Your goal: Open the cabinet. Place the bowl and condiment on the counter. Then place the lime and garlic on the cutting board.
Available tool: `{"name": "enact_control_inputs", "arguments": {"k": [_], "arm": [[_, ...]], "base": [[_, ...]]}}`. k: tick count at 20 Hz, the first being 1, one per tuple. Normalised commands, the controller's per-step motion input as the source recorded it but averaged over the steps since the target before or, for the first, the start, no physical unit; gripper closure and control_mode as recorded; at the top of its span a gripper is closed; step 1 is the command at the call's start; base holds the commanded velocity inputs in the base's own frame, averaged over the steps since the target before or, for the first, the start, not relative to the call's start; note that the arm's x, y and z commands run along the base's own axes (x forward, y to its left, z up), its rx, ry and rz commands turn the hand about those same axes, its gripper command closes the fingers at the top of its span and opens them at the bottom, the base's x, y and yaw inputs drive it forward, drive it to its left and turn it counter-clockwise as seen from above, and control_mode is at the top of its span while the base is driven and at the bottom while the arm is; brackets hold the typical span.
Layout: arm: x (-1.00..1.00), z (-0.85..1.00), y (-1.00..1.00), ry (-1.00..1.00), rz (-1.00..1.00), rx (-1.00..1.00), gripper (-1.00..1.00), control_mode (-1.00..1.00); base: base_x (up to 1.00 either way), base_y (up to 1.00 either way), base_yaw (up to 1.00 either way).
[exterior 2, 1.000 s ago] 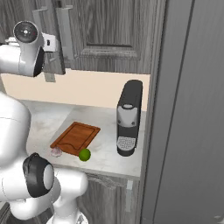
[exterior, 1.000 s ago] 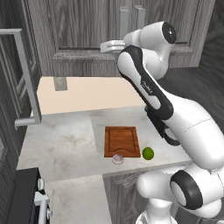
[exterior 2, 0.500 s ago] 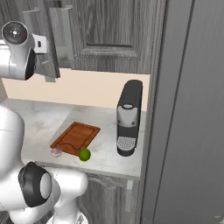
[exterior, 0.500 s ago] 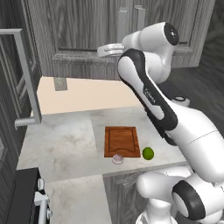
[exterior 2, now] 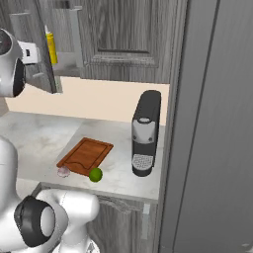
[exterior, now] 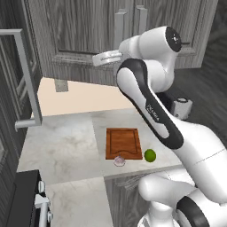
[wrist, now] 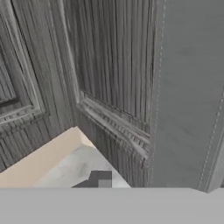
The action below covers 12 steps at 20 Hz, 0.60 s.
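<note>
The cabinet (exterior: 133,40) door is best swung fully aside, so the condiment (exterior 2: 51,48) is exposed; whether the gripper (exterior: 103,58) fingers are spread cannot be told.

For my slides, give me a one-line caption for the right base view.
Cabinet door ajar, yellow condiment visible inside; garlic and lime beside the cutting board.

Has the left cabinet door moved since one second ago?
Yes. In the right base view the cabinet door has swung further open, away from the fixed right door, and the yellow condiment now shows inside.
</note>
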Motion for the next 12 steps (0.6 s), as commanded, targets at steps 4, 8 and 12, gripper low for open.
{"name": "enact_control_inputs", "arguments": {"k": [4,8,12], "arm": [[-0.69,0.0,1.0,0.0,0.0,-0.06,1.0,-1.0],[-0.46,0.0,1.0,0.03,0.0,-0.05,1.0,-1.0],[-0.18,0.0,0.84,0.06,0.0,-0.01,1.0,-1.0]], "base": [[0.0,0.0,0.0],[0.0,0.0,0.0],[0.0,0.0,0.0]]}}
